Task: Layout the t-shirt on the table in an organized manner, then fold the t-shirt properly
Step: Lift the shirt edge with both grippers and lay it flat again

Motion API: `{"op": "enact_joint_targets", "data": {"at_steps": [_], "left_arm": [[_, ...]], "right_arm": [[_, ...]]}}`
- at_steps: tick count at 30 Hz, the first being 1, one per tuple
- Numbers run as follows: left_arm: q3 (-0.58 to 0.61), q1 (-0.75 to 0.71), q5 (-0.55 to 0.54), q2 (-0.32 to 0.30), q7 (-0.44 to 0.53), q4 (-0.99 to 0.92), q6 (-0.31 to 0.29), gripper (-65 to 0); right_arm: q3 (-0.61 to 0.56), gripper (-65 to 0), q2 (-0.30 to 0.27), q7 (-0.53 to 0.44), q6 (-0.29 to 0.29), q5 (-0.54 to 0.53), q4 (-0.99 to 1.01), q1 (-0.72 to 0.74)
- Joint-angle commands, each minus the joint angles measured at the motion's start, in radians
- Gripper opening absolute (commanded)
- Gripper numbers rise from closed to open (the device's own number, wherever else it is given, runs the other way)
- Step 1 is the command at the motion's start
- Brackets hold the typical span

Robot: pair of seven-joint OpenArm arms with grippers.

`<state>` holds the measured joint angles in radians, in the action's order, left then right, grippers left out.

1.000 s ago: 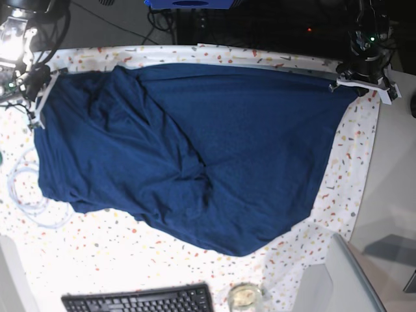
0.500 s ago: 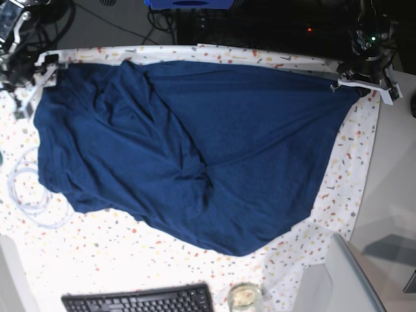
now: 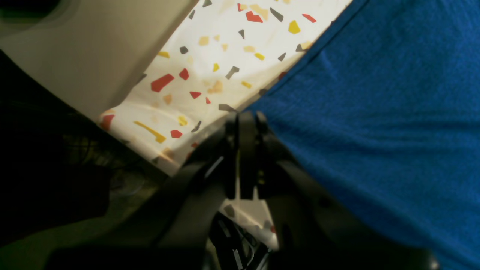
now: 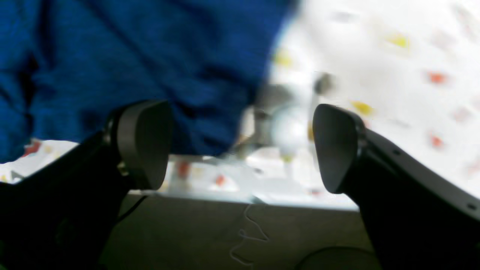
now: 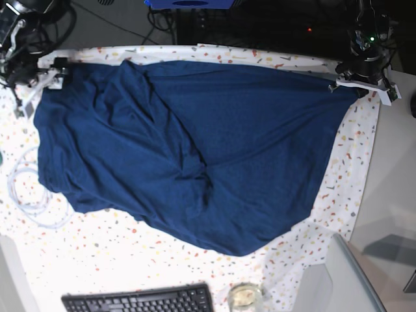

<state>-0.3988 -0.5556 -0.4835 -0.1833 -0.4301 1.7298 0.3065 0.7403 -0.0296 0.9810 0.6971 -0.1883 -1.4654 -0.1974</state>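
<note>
The navy t-shirt [image 5: 195,143] lies spread across the speckled table [image 5: 97,247], with folds bunched down its middle and left part. In the base view my left gripper [image 5: 359,86] sits at the shirt's far right corner. The left wrist view shows that gripper [image 3: 243,120] shut, with the t-shirt [image 3: 375,112] edge pinched at its tips. My right gripper [image 5: 38,88] is at the far left corner. In the blurred right wrist view it [image 4: 240,146] stands open and empty, with the t-shirt [image 4: 150,56] just beyond its left finger.
A white cable coil [image 5: 26,195] lies on the table left of the shirt. A black keyboard [image 5: 136,300] and a glass [image 5: 245,296] sit at the near edge. Plain grey surface [image 5: 393,162] borders the right side, with a grey object [image 5: 331,279] at the near right.
My right gripper has opened and let go of the shirt's far left corner, which now rests on the table. The left gripper and its corner have not moved.
</note>
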Motion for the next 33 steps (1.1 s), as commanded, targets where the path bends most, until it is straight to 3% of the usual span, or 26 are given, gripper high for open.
{"op": "enact_joint_targets", "data": {"at_steps": [1,7,11,13,16,17,25,28,33], "left_arm": [[-0.007,-0.004,0.004,-0.009,0.023,0.012,0.001,-65.0],[-0.01,-0.007,0.004,-0.009,0.023,0.012,0.001,-65.0],[-0.012,-0.008,0.004,-0.009,0.021,0.012,0.001,-65.0],[-0.012,-0.008,0.004,-0.009,0.021,0.012,0.001,-65.0],[-0.012,-0.008,0.004,-0.009,0.021,0.014,0.001,-65.0],[-0.012,-0.008,0.004,-0.009,0.021,0.017,0.001,-65.0],[0.018,0.045,0.004,-0.089,0.014,0.083,0.001,-65.0],[0.019,0.131,0.004,-0.104,-0.097,0.098,0.001,-65.0],[0.014,0.266,0.004,-0.103,-0.244,0.152,0.001,-65.0]], "right_arm": [[-0.009,-10.2,-0.013,-0.01,0.001,-0.012,-0.011,0.003],[-0.087,-16.2,0.015,-0.009,0.001,-0.01,-0.014,-0.026],[-0.112,-25.2,0.015,-0.01,0.001,-0.01,-0.004,-0.029],[-0.109,-37.7,0.013,-0.01,0.001,-0.01,-0.007,-0.027],[-0.058,-62.3,0.01,-0.006,0.001,-0.01,-0.022,-0.023],[-0.043,-65.0,0.01,-0.001,0.001,-0.01,-0.034,-0.021],[-0.077,-64.8,-0.023,0.013,0.001,-0.004,-0.225,0.017],[-0.113,-64.8,-0.063,0.092,0.001,-0.004,-0.225,0.088],[-0.12,-64.8,-0.076,0.157,0.001,-0.004,-0.232,0.18]]}}
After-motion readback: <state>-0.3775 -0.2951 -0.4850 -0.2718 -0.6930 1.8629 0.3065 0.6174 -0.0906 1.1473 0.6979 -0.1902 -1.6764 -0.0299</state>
